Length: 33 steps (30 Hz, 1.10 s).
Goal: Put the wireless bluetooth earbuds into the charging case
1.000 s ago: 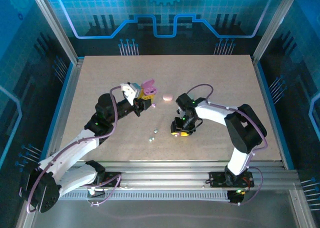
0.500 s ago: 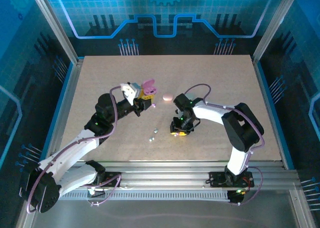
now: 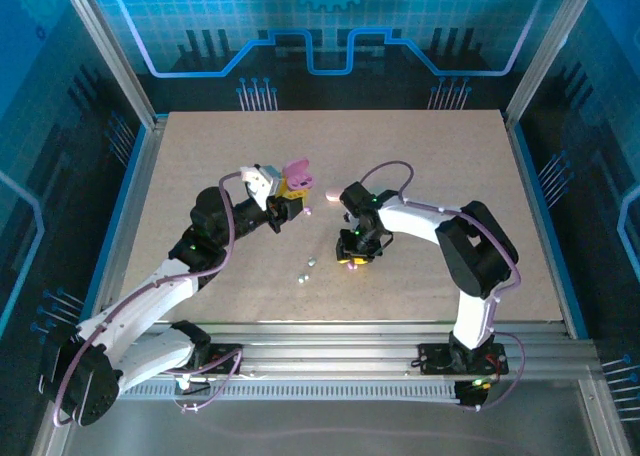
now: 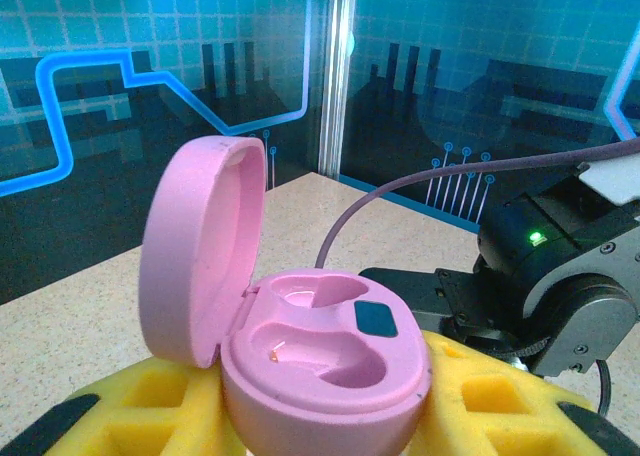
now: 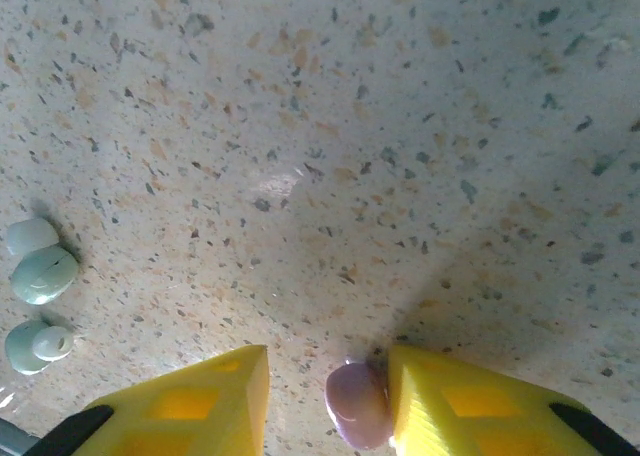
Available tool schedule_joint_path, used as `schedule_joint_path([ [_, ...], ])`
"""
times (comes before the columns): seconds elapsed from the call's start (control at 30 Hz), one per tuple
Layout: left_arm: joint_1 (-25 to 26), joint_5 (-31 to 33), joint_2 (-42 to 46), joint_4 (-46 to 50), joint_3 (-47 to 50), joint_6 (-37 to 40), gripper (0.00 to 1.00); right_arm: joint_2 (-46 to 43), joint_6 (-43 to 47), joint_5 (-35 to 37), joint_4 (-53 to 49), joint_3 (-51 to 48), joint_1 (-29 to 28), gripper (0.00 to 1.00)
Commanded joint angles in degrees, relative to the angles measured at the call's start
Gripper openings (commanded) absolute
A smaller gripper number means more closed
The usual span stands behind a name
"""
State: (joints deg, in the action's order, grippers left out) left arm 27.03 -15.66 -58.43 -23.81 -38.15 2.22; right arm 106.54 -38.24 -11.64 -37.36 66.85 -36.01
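My right fingers (image 5: 480, 401) stand partly open around the purple earbud (image 5: 358, 404) on the desk (image 5: 350, 126), bottom centre. It touches one side only, so it may squirt out. My left fingers (image 4: 480, 406) clamp the open pink case (image 4: 320, 366).

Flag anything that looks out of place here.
Mint earbuds lie loose on the table, while the open pink charging case in the left gripper has both wells empty.

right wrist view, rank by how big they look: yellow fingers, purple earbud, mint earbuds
1. yellow fingers, largest by far
2. purple earbud
3. mint earbuds, each looks slightly smaller, but they seem to lie farther from the camera, so 2 versus 3 is unsure
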Motion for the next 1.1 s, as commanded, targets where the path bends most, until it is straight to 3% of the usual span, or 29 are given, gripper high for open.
schedule_joint_path([
  [0.0, -0.3, -0.1, 1.0, -0.5, -0.4, -0.4, 0.36, 1.4, 2.5, 3.7, -4.6, 2.5, -1.5, 0.37],
  [0.47, -0.3, -0.1, 1.3, -0.7, -0.3, -0.7, 0.36, 6.9, 12.0, 10.1, -14.1, 9.9, -5.3, 0.31],
  [1.07, -0.3, 0.2, 1.6, -0.3, -0.3, -0.6, 0.36, 7.3, 13.1, 10.3, -15.8, 9.9, -5.5, 0.23],
])
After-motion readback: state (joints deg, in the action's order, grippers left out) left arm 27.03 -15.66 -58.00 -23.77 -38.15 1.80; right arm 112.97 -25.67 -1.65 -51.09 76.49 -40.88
